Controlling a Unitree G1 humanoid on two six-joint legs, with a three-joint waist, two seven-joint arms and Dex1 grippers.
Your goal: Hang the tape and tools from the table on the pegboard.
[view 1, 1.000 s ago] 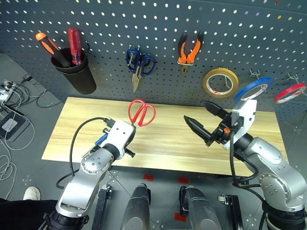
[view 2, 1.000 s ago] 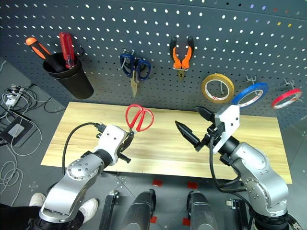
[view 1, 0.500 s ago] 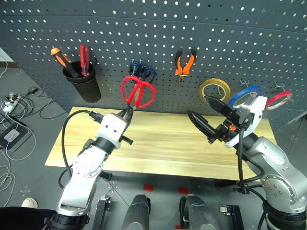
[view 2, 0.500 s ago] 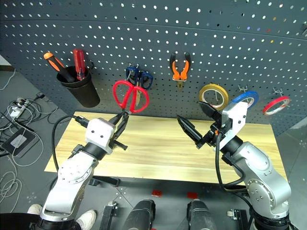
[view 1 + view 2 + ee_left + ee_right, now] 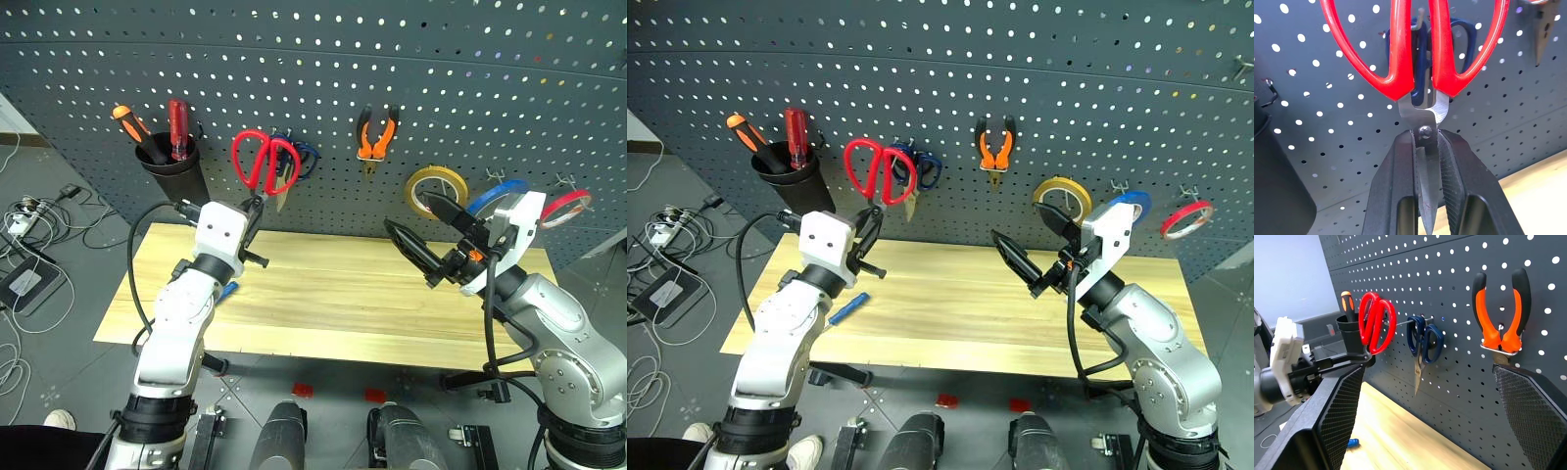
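Note:
My left gripper (image 5: 253, 208) is shut on the blades of the red-handled scissors (image 5: 265, 162), holding them upright against the pegboard (image 5: 323, 69). In the left wrist view the red handles (image 5: 1415, 44) stand just in front of a hook with blue scissors. The orange-and-black pliers (image 5: 376, 135) and the yellow-tan tape (image 5: 436, 191) hang on the board. A small blue-handled screwdriver (image 5: 848, 306) lies on the table (image 5: 323, 294) under my left arm. My right gripper (image 5: 409, 212) hovers open and empty above the table's right half.
A black cup (image 5: 171, 166) on the board holds an orange and a red screwdriver, left of the red scissors. Blue-handled scissors (image 5: 1422, 338) hang behind them. A blue roll (image 5: 495, 196) and a red roll (image 5: 565, 208) hang at the right. Cables lie on the floor at the left.
My left gripper has lifted the red scissors from above the table up to the pegboard, beside the blue scissors. The camera has tilted up. The right arm has moved up and toward the pegboard too.

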